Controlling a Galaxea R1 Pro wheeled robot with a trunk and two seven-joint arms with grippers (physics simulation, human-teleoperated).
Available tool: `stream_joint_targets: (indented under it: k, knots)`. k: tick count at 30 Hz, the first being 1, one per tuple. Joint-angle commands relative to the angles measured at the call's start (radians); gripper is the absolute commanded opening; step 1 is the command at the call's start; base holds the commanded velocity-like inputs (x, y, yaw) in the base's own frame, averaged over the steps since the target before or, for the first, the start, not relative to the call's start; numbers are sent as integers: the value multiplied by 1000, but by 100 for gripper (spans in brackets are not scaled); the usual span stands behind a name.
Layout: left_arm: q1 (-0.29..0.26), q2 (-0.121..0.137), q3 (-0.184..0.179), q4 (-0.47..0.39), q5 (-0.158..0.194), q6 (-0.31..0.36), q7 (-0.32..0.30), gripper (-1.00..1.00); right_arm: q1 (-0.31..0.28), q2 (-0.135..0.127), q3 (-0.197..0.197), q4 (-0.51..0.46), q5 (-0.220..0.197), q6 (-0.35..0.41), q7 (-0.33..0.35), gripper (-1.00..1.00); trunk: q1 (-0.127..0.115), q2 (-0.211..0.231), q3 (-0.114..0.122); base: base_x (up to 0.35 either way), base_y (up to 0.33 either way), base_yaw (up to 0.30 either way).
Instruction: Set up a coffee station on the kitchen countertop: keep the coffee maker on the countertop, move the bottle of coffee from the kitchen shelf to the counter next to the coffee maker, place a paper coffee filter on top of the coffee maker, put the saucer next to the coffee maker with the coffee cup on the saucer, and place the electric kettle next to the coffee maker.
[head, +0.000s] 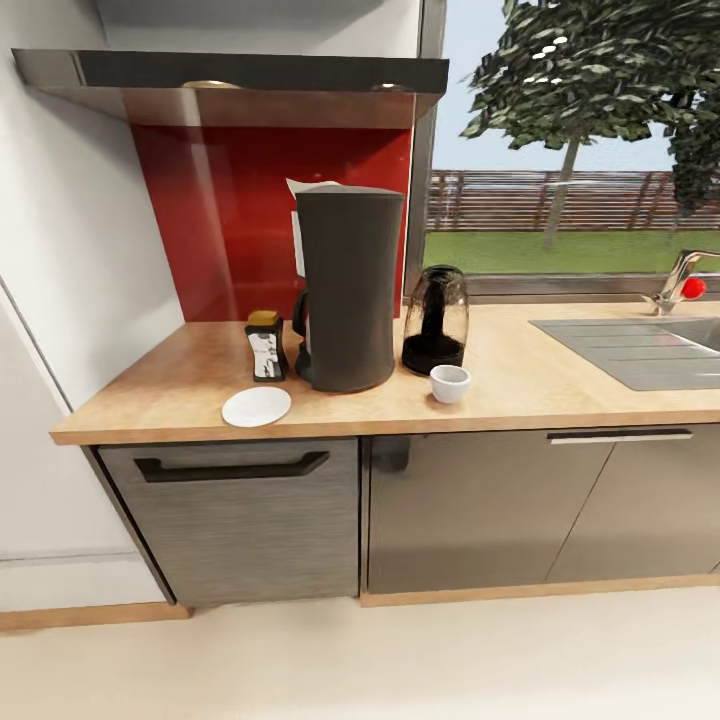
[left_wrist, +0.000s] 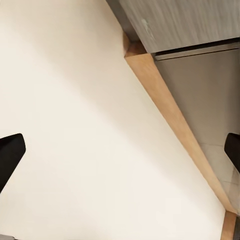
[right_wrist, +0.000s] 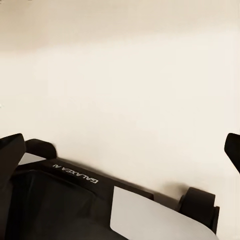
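A pale floor (head: 360, 660) is seen nearest the camera in the head view, with grey cabinet fronts (head: 240, 520) rising behind it under the kitchen countertop (head: 560, 385). Both grippers are held low and away from the work: the left gripper (left_wrist: 120, 150) is pointed at the floor beside the wooden plinth (left_wrist: 170, 115) of the cabinets, its two dark fingertips spread wide with nothing between them, and the right gripper (right_wrist: 120, 147) is likewise held apart and empty above the robot's own dark base (right_wrist: 70, 200). The arms are judged to be parked this way for travel or for a look over the scene.

On the worktop, the saucer (head: 256, 406) is laid closest to the front edge, just left of the coffee maker (head: 347, 288), so that its place beside the machine appears settled. The coffee cup (head: 450, 383) is set apart from it, on the bare wood to the machine's right, in front of the electric kettle (head: 436, 321); it is judged not yet moved onto the saucer. The bottle of coffee (head: 266, 346) is stood just beside the machine's left flank, off the kitchen shelf (head: 240, 72) that is mounted above the red backsplash (head: 230, 220). A white edge, taken to be the paper coffee filter (head: 305, 188), is glimpsed at the machine's top. Farther right, a sink (head: 640, 350) and tap (head: 678, 280) are set beneath a window (head: 580, 140).
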Motion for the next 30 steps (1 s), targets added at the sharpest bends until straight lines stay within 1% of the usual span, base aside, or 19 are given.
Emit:
stream_joint_targets:
  k: [1,2,3,4,6,7,9,11,14,15,17,19,21,22,24,27,28,29,30]
  knots:
    - [-1,0,0,1,-2,-6,-2,100,0,-2,3,-10,-11,8,4,100,0,0,-1,0,0,0]
    - [-1,0,0,1,-2,-6,-1,100,0,-11,0,-113,-12,10,90,100,0,0,-1,0,0,0]
    - [-1,0,0,1,-2,-6,-1,100,0,-24,-1,-161,-12,13,132,100,0,0,-1,0,0,0]
    - [-1,1,0,1,-2,-6,-1,100,0,-38,-2,-209,-14,19,166,100,0,0,-1,0,0,0]
    - [-1,1,1,1,-2,-7,0,100,0,-58,-14,-285,-18,53,198,100,0,0,-1,0,0,0]
    - [-1,1,1,1,-2,-7,0,100,0,-74,-173,-520,-21,224,224,100,0,0,-1,0,0,0]
    - [-1,2,1,1,-2,-6,-1,100,-2,-75,-216,-591,-20,274,226,100,0,0,-1,0,0,0]
    - [-1,2,1,1,-2,-6,-1,100,-24,-79,-264,-704,-19,382,228,100,0,0,-1,0,0,0]
    - [-1,2,1,1,-2,-5,-1,100,-74,-86,-290,-749,-18,467,229,100,0,0,-1,0,0,0]
    - [-1,2,1,1,-2,-5,-2,100,-235,-138,-320,-782,-16,602,229,100,0,0,-1,0,0,0]
    - [-1,2,2,1,-2,-5,-2,100,-376,-210,-329,-790,-15,664,229,100,0,0,-1,0,0,0]
    - [-1,3,2,1,-2,-5,-3,100,-440,-247,-331,-791,-15,680,229,100,0,0,-1,0,0,0]
    - [-1,4,2,1,-2,-5,-3,100,-555,-304,-332,-791,-14,697,229,100,0,0,-1,0,0,0]
    - [-1,4,2,1,-2,-5,-3,100,-585,-313,-331,-791,-14,700,228,100,0,0,-1,0,0,0]
    - [-1,4,2,1,-2,-5,-4,100,-716,-340,-327,-771,-8,708,226,100,0,0,-1,0,0,0]
    - [-1,5,2,1,-2,-5,-4,100,-832,-353,-312,-710,12,711,225,100,0,0,-1,0,0,0]
    - [-1,5,2,1,-2,-5,-3,100,-874,-355,-297,-680,25,712,224,100,0,0,-1,0,0,0]
    - [-1,5,2,1,-2,-5,-3,100,-961,-358,-247,-609,62,712,224,100,0,0,-1,0,0,0]
    - [-1,5,2,1,-2,-5,-3,100,-1005,-359,-213,-571,84,712,224,100,0,0,-1,0,0,0]
